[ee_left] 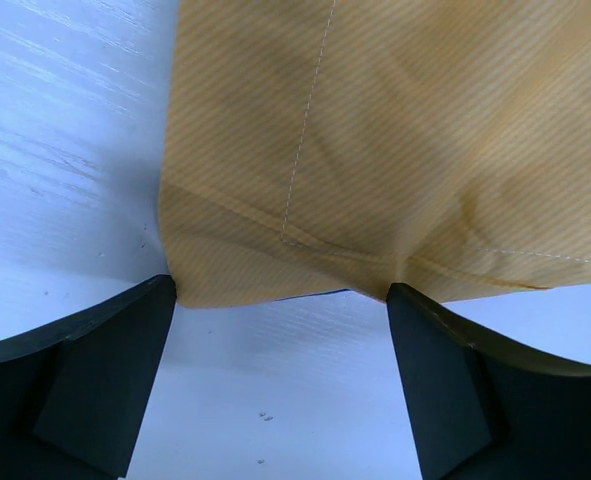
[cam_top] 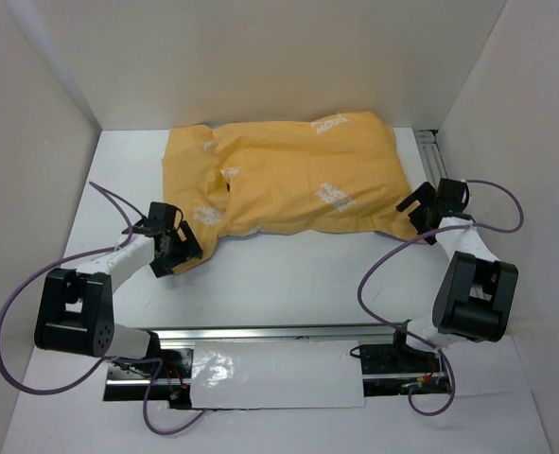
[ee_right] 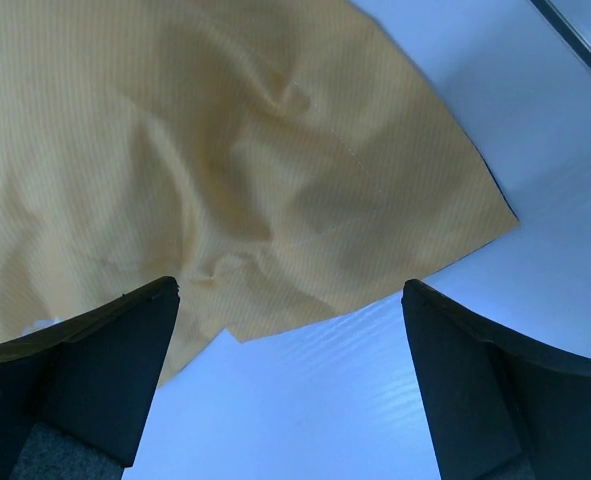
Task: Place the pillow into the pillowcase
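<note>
Left arm [cam_top: 99,260]: reaches from its base forward and inward, with the wrist low over the table [cam_top: 288,279].
Left gripper [cam_top: 172,248] [ee_left: 280,292]: sits at the near-left corner of the pillowcase [cam_top: 288,175]; fingers [ee_left: 95,380] spread wide apart, holding nothing.
Ahead of left fingers: the pillowcase [ee_left: 375,130] hem runs across the gap, level with both fingertips; contact cannot be told. A white stitched seam [ee_left: 305,130] runs away from the tips.
Right arm [cam_top: 468,255]: elbow raised, forearm angled inward, wrist beside the cloth's near-right corner.
Right gripper [cam_top: 417,203] [ee_right: 290,290]: fingers [ee_right: 485,390] parted wide, nothing between them but the pillowcase's edge and bare table.
Ahead of right fingers: the pillowcase [ee_right: 175,150] lies mostly beyond the tips. Its edge slants from close to the finger on the view's left out to a pointed corner beyond the other finger.
Pillowcase: mustard-orange with white print, plump and wrinkled, lying across the far half of the table between the two grippers.
Pillow: none of its own surface shows; the case bulges as if filled.
Open room: bare table behind and between both grippers, reaching back to the base rail [cam_top: 270,333].
Limits: side walls [cam_top: 33,142] stand outboard of each arm; a short rail [cam_top: 430,151] lies beyond the right fingers.
</note>
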Robot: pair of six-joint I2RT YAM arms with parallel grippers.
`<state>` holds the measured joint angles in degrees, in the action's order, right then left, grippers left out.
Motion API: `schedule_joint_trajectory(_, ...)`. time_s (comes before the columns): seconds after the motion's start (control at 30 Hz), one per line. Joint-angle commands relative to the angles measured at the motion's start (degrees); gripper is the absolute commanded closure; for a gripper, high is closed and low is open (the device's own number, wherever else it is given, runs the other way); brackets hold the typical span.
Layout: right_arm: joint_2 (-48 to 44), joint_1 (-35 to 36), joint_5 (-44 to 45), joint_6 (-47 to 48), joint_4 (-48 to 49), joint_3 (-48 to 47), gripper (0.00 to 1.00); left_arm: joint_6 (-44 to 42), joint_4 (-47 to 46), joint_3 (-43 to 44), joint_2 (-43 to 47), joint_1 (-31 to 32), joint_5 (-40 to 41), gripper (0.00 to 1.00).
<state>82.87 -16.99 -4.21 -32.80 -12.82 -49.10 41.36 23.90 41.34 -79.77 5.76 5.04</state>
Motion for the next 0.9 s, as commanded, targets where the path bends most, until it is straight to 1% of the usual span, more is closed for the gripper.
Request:
schedule_joint_trajectory(0.0,-1.6,-0.7,-1.0,-2.2,3.3,2.2,0.0,2.4,-4.1,-1.2,-0.1,-0.3,-1.7,0.0)
schedule_joint_trajectory(0.07,-1.6,-2.4,2.1,-2.9,4.0,4.4,0.0,3.0,-5.3,-1.2,-1.4,-0.3,-0.4,0.0)
schedule_joint_trajectory(0.13,-1.6,-4.0,2.2,-3.4,4.0,5.0,0.0,3.0,-6.8,-1.2,-3.5,-0.3,-1.1,0.05)
schedule_joint_trajectory(0.17,-1.6,-5.3,1.5,-3.4,4.0,5.0,0.0,3.0,-7.5,-1.2,-4.2,-0.3,-1.1,0.13)
schedule_joint_trajectory(0.27,-1.6,-5.9,0.4,-2.8,5.4,5.6,0.0,2.4,-9.2,-0.3,-7.0,-0.3,-0.5,0.26)
schedule_joint_trajectory(0.3,-1.0,-5.9,1.3,-2.8,5.4,5.6,0.0,1.4,-9.2,0.6,-7.8,-0.9,-0.5,0.33)
schedule_joint_trajectory(0.37,-1.0,-5.9,3.7,-2.8,4.3,6.1,0.0,0.8,-9.2,2.2,-9.1,-0.9,0.1,0.66)
schedule_joint_trajectory(0.4,-1.0,-5.9,4.2,-2.8,4.3,6.1,0.0,0.8,-9.2,2.8,-9.7,-1.4,0.6,0.87)
schedule_joint_trajectory(0.43,-0.4,-5.9,4.2,-2.8,4.3,6.1,0.0,0.8,-9.2,3.6,-10.5,-1.5,0.6,1.0)
schedule_joint_trajectory(0.53,0.2,-6.4,4.8,-2.8,4.3,6.7,0.0,-0.2,-7.8,4.1,-10.5,-2.6,1.3,1.0)
schedule_joint_trajectory(0.63,0.7,-6.9,7.0,-3.4,3.8,7.4,0.0,-0.2,-7.0,4.1,-7.7,-3.1,2.0,1.0)
schedule_joint_trajectory(0.77,2.9,-7.4,8.0,-6.4,5.6,8.8,0.0,-0.8,-6.5,1.8,-0.1,-4.4,2.5,1.0)
schedule_joint_trajectory(0.8,3.6,-7.4,7.0,-6.4,5.6,8.8,0.0,-0.8,-6.5,1.3,3.1,-4.4,2.5,1.0)
schedule_joint_trajectory(0.87,5.3,-7.4,6.3,-6.9,6.1,8.8,0.0,-0.8,-6.5,1.3,5.8,-5.1,2.5,1.0)
